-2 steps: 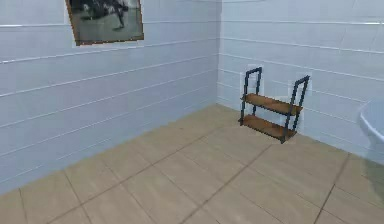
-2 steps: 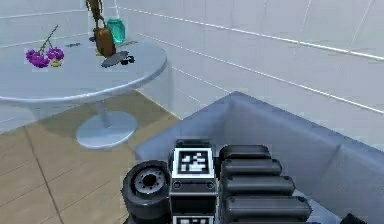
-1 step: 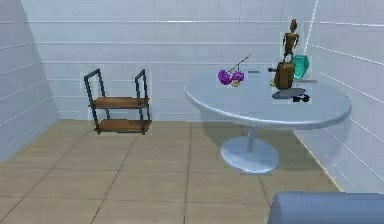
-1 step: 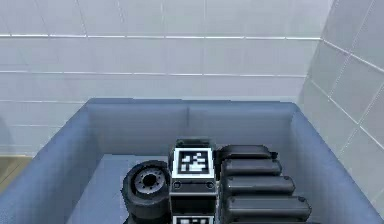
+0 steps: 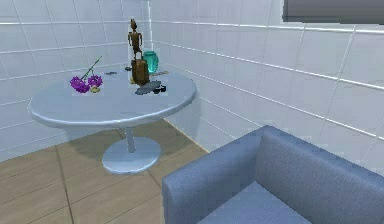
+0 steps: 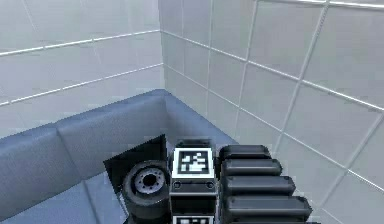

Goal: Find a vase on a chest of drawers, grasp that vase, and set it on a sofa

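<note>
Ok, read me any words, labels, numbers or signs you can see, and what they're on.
None: no readable text anywhere.
White square on the arm: black marks, a pattern, not letters.
Round table, teal vase, wooden figure, blue sofa, tiled wall: no print.

You have bright, even light in both views, with no glare. In the forward view the surface (image 5: 60,105) carries a pale sheen across its top and throws a soft grey shadow on the floor (image 5: 40,185) round its foot. The sofa (image 5: 290,170) is gently shaded along its back. In the arm side view the arm (image 6: 250,185) reads near black with little relief against the light wall (image 6: 300,70). Upright tile lines lean near the edges.
</note>
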Robot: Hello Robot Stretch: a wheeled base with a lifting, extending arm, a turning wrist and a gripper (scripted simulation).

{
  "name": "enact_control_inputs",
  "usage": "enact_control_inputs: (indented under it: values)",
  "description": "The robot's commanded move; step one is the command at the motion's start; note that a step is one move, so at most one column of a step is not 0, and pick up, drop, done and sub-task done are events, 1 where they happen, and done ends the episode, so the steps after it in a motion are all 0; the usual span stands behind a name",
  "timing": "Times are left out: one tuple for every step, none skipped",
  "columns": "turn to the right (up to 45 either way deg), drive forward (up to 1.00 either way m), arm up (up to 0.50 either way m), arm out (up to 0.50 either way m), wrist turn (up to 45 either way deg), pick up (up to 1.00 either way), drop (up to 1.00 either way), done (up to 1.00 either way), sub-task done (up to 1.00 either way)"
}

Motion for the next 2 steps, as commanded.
enact_control_inputs:
  values:
    - [0.0, 0.00, 0.00, 0.30, 0.0, 0.00, 0.00, 0.00, 0.00]
    - [0.0, 0.00, 0.00, 0.00, 39.0, 0.00, 0.00, 0.00, 0.00]
